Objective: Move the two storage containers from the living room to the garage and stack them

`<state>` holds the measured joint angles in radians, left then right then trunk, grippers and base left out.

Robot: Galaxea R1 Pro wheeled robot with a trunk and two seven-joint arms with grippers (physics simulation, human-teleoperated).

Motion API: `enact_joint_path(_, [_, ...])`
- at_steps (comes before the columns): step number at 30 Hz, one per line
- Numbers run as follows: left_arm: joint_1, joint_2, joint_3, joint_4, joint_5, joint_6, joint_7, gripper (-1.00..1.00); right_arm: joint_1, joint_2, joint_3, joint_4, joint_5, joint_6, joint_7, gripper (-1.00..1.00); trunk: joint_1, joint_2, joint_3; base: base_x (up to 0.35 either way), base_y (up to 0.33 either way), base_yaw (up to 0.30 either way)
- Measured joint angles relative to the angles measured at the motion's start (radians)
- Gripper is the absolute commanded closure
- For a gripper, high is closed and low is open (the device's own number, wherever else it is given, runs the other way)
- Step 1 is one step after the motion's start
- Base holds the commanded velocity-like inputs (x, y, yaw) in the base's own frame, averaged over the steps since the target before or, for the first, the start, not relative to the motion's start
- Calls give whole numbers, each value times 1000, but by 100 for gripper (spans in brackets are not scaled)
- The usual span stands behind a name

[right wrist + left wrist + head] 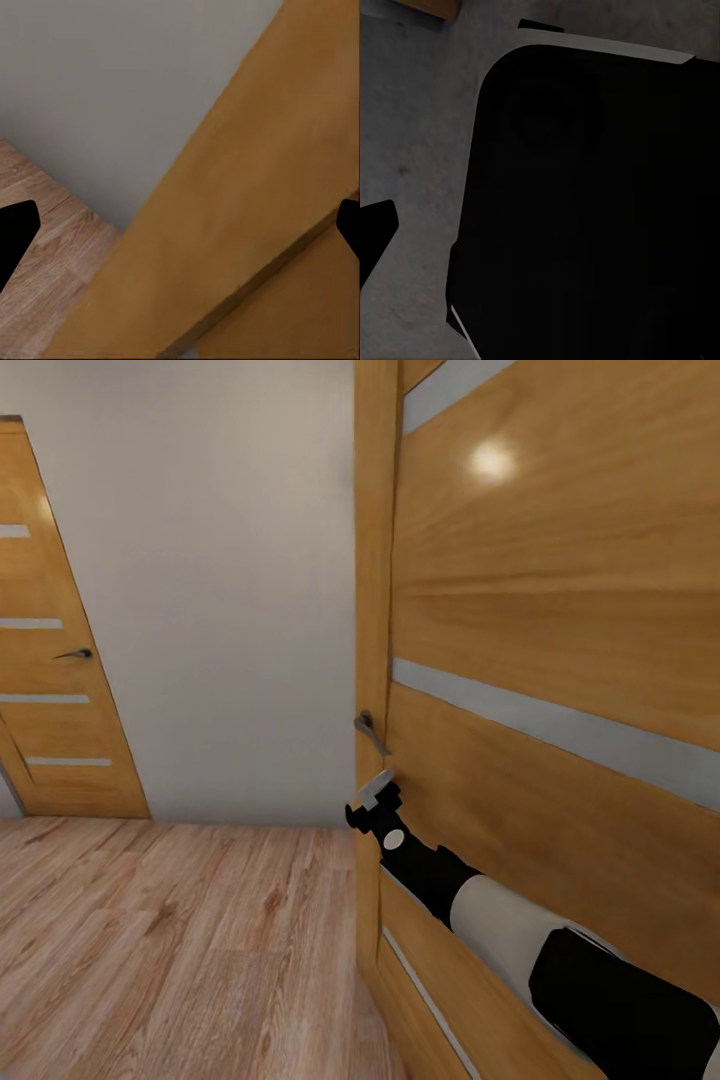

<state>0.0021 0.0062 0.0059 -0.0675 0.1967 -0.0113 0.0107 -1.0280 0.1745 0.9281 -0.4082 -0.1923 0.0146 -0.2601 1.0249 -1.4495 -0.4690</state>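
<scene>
An orange-wood door (560, 660) with pale stripes is seen close at the head view's 3 o'clock, its grey handle (370, 732) near the centre. The right arm (520, 940) is stretched in from 5 o'clock along the door's face, and the right gripper (372, 800) is held just below the handle, apart from it. In the right wrist view its dark fingertips (15, 232) are set wide apart, with door edge, grey wall (127, 90) and wood floor (45, 247) between them. A second door (50, 650) is seen at 9 o'clock. In the left wrist view a dark body (592, 210), possibly the robot's own base, is shown over grey floor (420, 150); the left gripper's state cannot be told
</scene>
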Motion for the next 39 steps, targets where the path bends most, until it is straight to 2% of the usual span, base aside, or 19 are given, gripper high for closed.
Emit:
enact_joint_path(5, [0, 0, 0, 0, 0, 0, 0, -100, 2, 0, -2, 40, -1, -3, -1, -100, 0, 0, 0, 9, 0, 0])
enact_joint_path(19, [0, 0, 0, 0, 0, 0, 0, -100, 0, 0, -10, 51, -1, -14, -4, -100, 0, 0, 0, 1, 0, 0])
enact_joint_path(25, [0, 0, 0, 0, 0, 0, 0, -100, 0, 0, -11, 42, 1, -55, -12, -100, 0, 0, 0, 0, 0, 0])
enact_joint_path(35, [0, 1, 0, 0, 0, 0, 0, -100, 1, 0, 0, 47, 2, -90, -72, -100, 0, 0, 0, 0, 0, 0])
enact_joint_path(39, [0, 0, 0, 0, 0, 0, 0, -100, 1, 0, 0, 48, 0, -93, -146, -100, 0, 0, 0, 0, 0, 0])
